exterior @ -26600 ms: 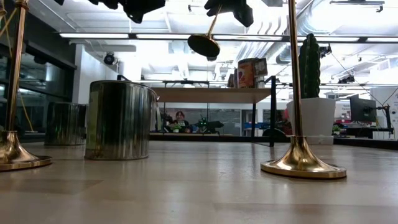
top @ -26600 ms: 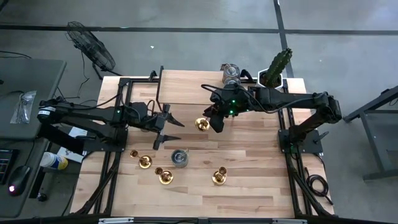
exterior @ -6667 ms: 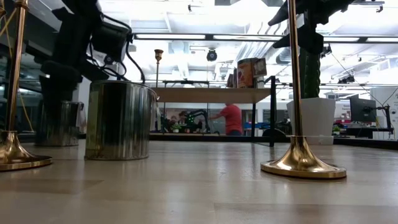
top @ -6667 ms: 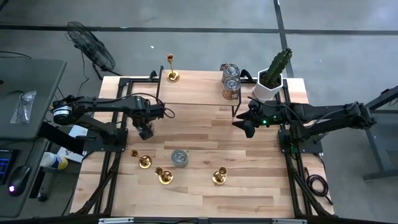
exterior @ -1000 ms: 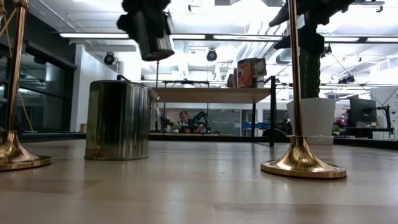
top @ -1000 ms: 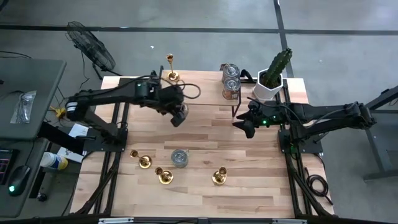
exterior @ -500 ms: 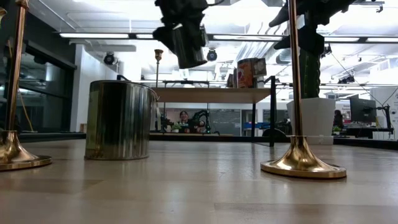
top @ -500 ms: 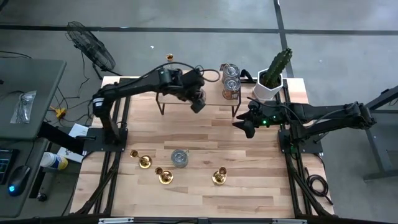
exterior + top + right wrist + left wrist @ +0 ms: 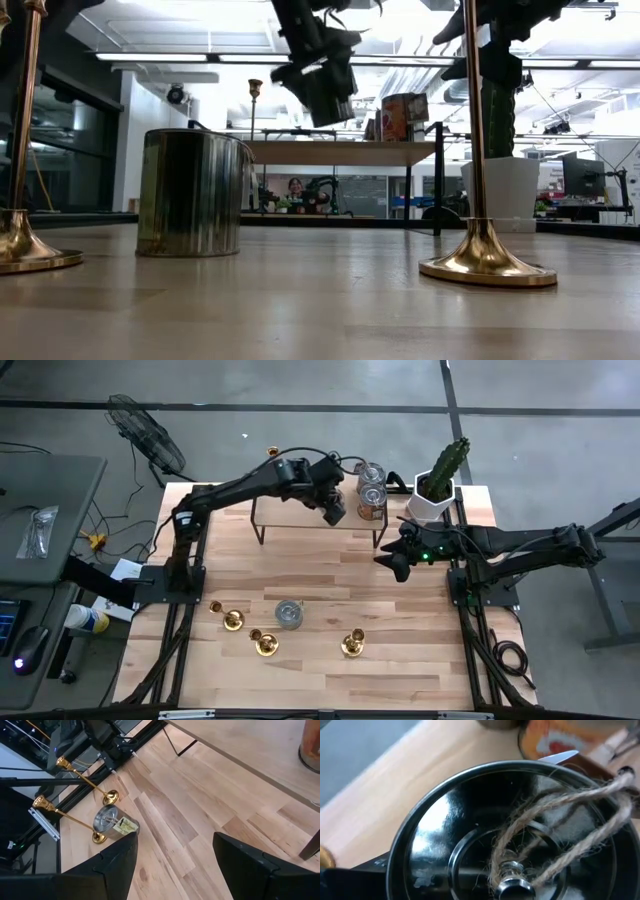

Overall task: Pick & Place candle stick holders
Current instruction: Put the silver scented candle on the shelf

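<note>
We see polished brass candle stick holders (image 9: 484, 255) beside a shiny metal tin can (image 9: 192, 192) (rough twine inside another), on matt wooden table (image 9: 400, 660).

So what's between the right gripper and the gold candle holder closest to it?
Nothing. The high view shows only bare wood of the table between the right gripper and that candle holder.

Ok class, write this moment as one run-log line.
left gripper: holding tin can above shelf | right gripper: open, empty, waiting | candle stick holders: one on shelf, others on table
</note>
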`<control>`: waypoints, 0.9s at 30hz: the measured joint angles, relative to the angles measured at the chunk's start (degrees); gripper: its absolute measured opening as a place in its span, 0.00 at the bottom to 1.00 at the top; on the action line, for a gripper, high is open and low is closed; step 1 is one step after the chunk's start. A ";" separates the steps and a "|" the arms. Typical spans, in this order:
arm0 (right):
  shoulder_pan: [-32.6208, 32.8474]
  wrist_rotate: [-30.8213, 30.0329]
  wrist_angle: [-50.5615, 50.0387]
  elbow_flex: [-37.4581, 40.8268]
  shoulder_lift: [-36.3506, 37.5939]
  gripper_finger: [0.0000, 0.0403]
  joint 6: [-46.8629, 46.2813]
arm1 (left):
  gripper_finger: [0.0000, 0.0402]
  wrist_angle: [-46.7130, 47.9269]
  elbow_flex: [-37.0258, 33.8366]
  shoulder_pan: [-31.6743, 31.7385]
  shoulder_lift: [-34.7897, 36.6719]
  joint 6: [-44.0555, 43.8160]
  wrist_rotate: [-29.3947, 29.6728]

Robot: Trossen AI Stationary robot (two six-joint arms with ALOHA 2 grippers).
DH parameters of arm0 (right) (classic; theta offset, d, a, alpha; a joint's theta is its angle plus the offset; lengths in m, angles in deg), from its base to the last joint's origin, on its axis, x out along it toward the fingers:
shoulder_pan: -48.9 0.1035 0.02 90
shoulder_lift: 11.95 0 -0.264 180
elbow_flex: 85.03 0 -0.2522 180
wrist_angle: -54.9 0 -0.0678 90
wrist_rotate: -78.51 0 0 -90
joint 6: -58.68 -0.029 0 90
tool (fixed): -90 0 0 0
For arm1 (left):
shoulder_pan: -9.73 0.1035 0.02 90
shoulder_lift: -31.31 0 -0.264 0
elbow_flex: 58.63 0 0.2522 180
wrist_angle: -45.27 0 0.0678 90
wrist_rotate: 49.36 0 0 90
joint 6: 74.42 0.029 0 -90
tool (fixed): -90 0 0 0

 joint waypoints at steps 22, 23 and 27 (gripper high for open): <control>0.00 -0.69 -0.04 0.00 0.00 0.62 -0.01 | 0.88 -6.84 0.16 5.80 -1.96 4.39 -2.55; 0.00 -0.69 -0.04 0.00 0.00 0.62 -0.01 | 0.88 -6.73 0.17 5.75 -2.19 4.48 -2.53; 0.00 -0.69 -0.03 0.00 0.00 0.62 -0.27 | 0.88 -2.28 0.04 5.79 -2.95 4.04 -2.28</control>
